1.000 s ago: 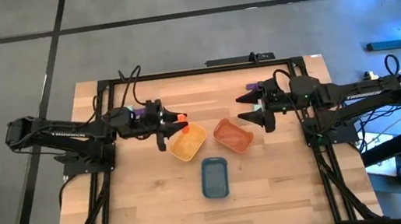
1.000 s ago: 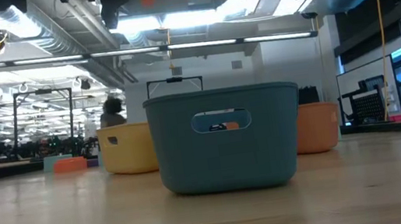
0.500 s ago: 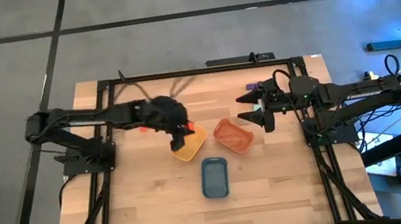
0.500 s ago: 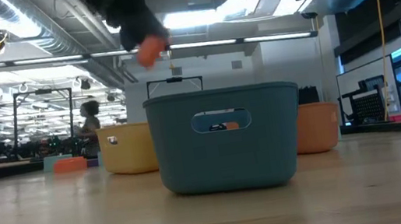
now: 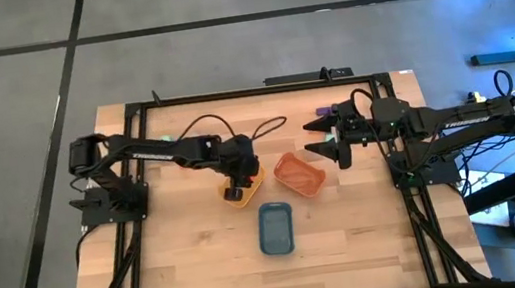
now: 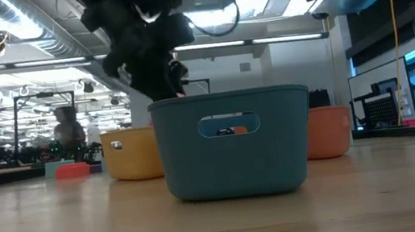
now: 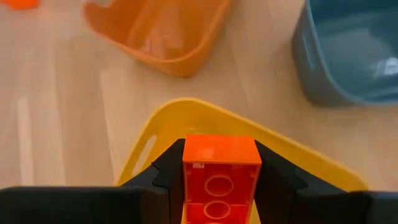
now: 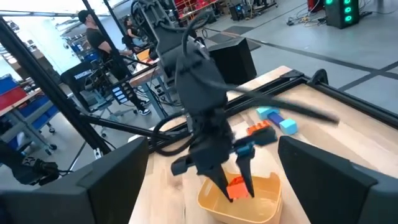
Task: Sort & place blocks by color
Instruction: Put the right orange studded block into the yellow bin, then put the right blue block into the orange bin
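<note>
Orange block (image 7: 220, 180) clamped in left pincer (image 7: 219, 186) over yellow tray (image 7: 205, 121), poised for drop; right pincer (image 5: 330, 140) released, idle at 3 o'clock.

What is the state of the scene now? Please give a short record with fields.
left gripper: shut on the red-orange block, above the yellow tray
right gripper: open, holds nothing, waits beside the orange tray
blue tray: in front of the two other trays
loose blocks: teal blocks and one orange block lie on the table beyond the yellow tray
</note>
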`<act>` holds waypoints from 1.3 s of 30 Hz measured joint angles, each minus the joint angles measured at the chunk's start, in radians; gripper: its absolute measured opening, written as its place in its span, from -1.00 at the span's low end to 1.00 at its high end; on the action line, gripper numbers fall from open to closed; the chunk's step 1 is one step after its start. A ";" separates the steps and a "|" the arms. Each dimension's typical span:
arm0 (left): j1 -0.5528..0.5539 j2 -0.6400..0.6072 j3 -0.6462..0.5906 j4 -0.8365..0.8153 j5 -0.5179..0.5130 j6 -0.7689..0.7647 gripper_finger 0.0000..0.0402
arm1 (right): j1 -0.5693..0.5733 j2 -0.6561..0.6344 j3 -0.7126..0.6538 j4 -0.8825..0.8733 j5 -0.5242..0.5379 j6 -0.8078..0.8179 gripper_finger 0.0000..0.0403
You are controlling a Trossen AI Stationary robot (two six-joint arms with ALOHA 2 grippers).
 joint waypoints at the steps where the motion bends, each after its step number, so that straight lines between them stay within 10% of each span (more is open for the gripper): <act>1: 0.000 0.012 0.000 0.000 0.000 0.025 -0.36 | 0.000 0.000 0.000 -0.001 0.001 0.000 0.79; 31: -0.003 0.095 0.006 -0.008 -0.151 0.205 -0.01 | 0.000 0.000 0.000 -0.003 0.023 0.006 0.79; 39: 0.004 0.045 0.182 -0.275 -0.151 0.137 -0.01 | 0.000 0.000 0.000 -0.002 0.024 0.005 0.79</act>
